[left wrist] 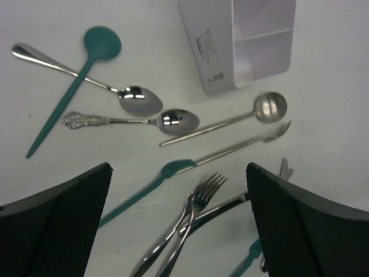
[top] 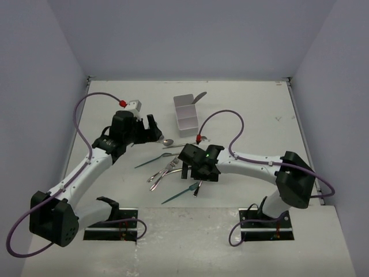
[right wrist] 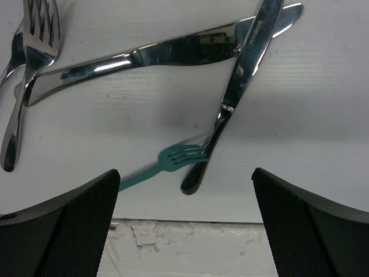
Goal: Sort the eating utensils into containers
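Two knives cross beneath the right fingers, perhaps touching a teal fork.

The box is white, with small black print on its side wall. Left of the box, the teal spoon is dark teal and the ornate spoon is shiny silver with a scrolled handle. The teal fork below the box is the same dark teal. The bench is off-white.

Silver knife crossed by steeper knife; teal fork tines touch its handle; end effector spread wide.
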You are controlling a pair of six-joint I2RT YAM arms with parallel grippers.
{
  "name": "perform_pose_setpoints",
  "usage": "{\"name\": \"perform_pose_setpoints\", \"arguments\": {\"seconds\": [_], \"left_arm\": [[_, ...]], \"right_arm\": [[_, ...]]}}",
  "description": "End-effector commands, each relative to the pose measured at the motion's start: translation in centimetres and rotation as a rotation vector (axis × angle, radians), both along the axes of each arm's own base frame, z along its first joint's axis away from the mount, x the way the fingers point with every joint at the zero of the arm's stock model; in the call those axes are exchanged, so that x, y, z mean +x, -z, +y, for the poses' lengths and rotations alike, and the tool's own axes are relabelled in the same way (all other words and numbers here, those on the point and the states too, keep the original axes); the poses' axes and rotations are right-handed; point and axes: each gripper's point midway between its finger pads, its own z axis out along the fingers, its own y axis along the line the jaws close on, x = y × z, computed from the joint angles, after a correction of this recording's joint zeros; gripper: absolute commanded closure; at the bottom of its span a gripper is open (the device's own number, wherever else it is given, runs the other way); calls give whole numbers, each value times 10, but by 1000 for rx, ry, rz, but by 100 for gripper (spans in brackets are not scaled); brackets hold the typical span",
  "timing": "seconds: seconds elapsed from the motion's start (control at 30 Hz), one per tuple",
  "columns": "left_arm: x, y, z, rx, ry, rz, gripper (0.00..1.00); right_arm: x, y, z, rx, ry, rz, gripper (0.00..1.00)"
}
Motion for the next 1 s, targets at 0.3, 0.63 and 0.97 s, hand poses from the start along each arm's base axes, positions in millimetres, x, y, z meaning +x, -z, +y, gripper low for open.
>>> {"name": "perform_pose_setpoints", "arguments": {"seconds": [0.3, 0.63, 0.97], "left_arm": [[-170, 86, -80, 149, 480, 338, 0], [-243, 135, -95, 524, 736, 363, 0], [-211, 125, -132, 562, 729, 236, 2]], "right_arm": [[-6, -22, -82, 43, 311, -30, 1], [3, -58, -132, 174, 385, -200, 1], [0, -54, -138, 166, 370, -216, 1]]}}
